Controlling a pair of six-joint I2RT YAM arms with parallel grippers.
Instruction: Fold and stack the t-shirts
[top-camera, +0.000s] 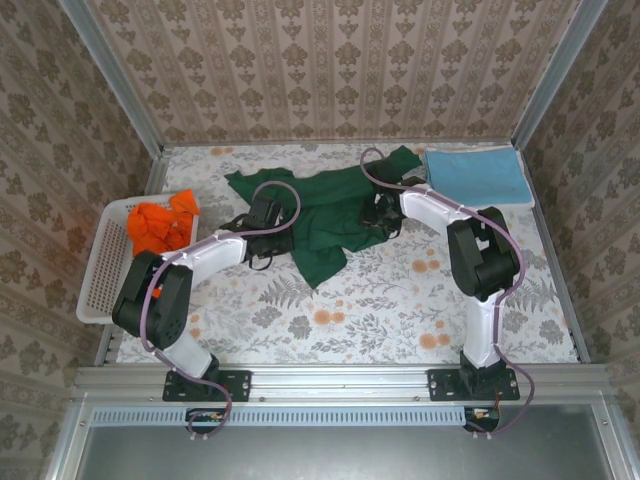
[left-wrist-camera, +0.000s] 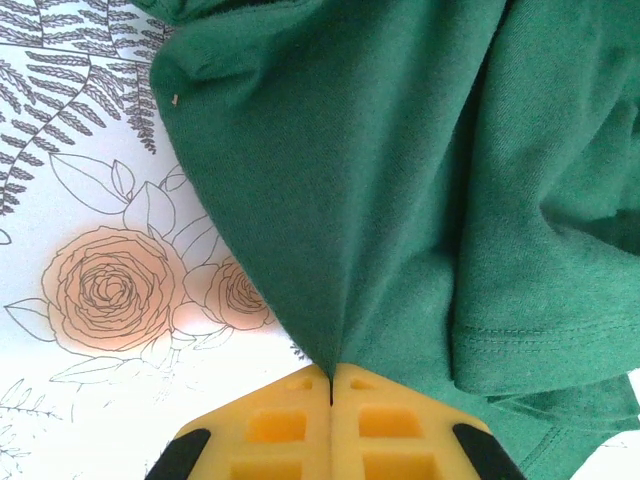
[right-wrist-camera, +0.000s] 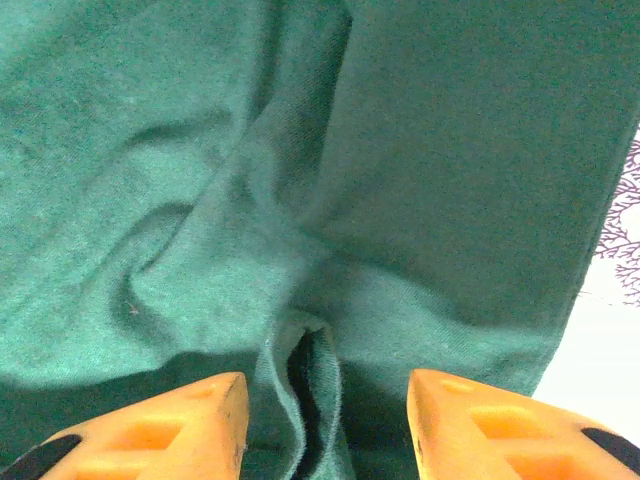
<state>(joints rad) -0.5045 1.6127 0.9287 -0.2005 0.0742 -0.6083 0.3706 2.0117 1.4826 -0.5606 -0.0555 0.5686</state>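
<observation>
the green shirt (top-camera: 330, 210) lies crumpled mid-frame in the top view. the left gripper (left-wrist-camera: 331, 375) is clenched on its edge at the bottom of the left wrist view. the right gripper (right-wrist-camera: 328, 385) stands released, a fold of cloth between its fingers. the blue shirt (top-camera: 477, 175) lies folded upper right, and orange shirts (top-camera: 162, 225) fill the basket (top-camera: 100, 270) at left.

This is a robot test booth dressed up like a room at home. Walls (top-camera: 330, 70) with flowery brown wallpaper stand behind and to both sides of the right end effector (top-camera: 382, 214). Bare metal posts (top-camera: 114, 80) hold them up. Under it lies a desk (top-camera: 400, 300) with a flower cloth. Nearer than it, the left arm (top-camera: 160, 290) and the right arm (top-camera: 482, 262) are bolted to a metal rail (top-camera: 340, 381).
</observation>
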